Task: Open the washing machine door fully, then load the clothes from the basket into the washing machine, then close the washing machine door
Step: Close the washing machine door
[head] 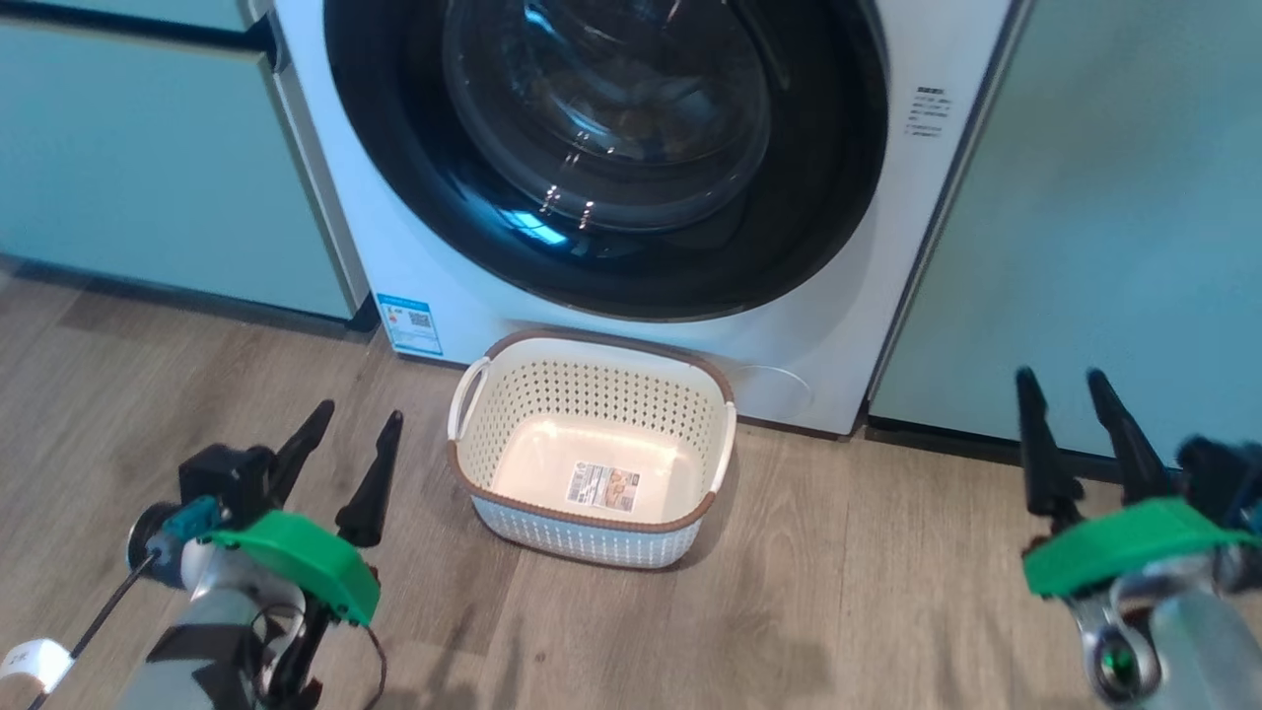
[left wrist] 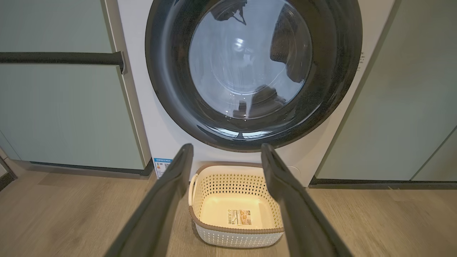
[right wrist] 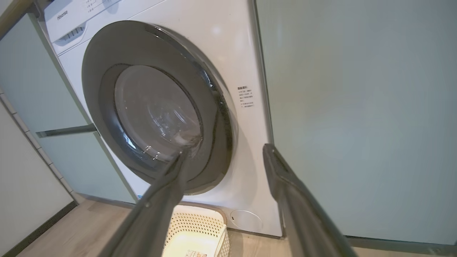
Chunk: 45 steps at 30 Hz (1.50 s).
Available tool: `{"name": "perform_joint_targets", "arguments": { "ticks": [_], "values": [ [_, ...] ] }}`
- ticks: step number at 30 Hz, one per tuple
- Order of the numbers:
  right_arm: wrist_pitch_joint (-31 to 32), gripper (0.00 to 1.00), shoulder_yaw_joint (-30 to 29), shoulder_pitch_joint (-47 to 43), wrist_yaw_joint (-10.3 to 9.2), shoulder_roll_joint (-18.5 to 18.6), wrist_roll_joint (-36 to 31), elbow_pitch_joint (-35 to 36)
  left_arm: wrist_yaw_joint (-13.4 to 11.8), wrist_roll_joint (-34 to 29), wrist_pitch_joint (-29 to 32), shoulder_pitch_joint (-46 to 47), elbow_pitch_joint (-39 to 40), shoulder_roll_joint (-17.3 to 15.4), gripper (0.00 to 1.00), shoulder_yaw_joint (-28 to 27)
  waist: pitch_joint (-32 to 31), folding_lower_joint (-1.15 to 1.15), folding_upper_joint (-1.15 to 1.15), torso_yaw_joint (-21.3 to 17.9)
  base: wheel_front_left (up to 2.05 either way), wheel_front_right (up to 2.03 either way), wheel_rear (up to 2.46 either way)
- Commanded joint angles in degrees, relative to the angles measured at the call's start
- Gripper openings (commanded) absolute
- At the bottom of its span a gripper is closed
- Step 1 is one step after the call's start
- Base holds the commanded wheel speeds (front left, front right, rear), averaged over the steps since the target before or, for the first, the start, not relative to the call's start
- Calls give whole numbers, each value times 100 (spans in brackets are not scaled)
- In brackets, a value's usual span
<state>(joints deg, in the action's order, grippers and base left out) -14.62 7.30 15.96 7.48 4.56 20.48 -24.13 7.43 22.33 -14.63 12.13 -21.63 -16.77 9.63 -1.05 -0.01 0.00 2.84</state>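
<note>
Door looks shut and the basket's empty, so this one's basically at the finish line

The large round glossy black washing machine door (head: 606,128) sits flush in the big white front-loading washing machine (head: 463,286). The small cream perforated plastic basket (head: 582,537) stands on the wood-plank floor (head: 887,592) right at the machine's bottom front edge, holding only its label. The clothes can't be made out through the glass. Left gripper (head: 360,410) and right gripper (head: 1061,375) hover low, fingers spread, pinching nothing, well apart from the door. Probably the only thing left is confirming the latch caught: a firm flat push on the door's rim, not the glass bulge, without clipping the basket.
</note>
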Motion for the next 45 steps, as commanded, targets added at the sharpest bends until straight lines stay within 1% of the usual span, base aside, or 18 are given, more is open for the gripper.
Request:
{"name": "perform_joint_targets", "arguments": {
  "ticks": [1,6,11,23,32,45],
  "values": [
    [-38,100,-3,32,1,-56,-64,281,6,40,-37,191,139,-232,100,-227,-39,1,0,-55,0,0,0],
    [-38,100,-353,-486,1,-78,-221,628,6,46,-37,121,142,-265,100,-305,-116,1,0,-218,0,0,0],
    [-38,100,-651,-842,1,-99,-304,771,6,61,-37,83,93,-281,100,-350,-186,1,0,-328,0,0,0],
    [-38,100,-1086,-1388,1,-142,-395,907,6,11,-37,37,9,-198,100,-427,-307,1,0,-376,0,0,0],
    [-38,100,-1192,-1628,1,-160,-462,958,6,66,-37,38,-63,-155,100,-368,-326,1,0,-348,0,0,0],
    [-38,100,-1261,-1729,1,-167,-480,987,6,150,-37,126,-137,-200,100,-288,-279,1,0,-346,0,0,0]
  ]
}}
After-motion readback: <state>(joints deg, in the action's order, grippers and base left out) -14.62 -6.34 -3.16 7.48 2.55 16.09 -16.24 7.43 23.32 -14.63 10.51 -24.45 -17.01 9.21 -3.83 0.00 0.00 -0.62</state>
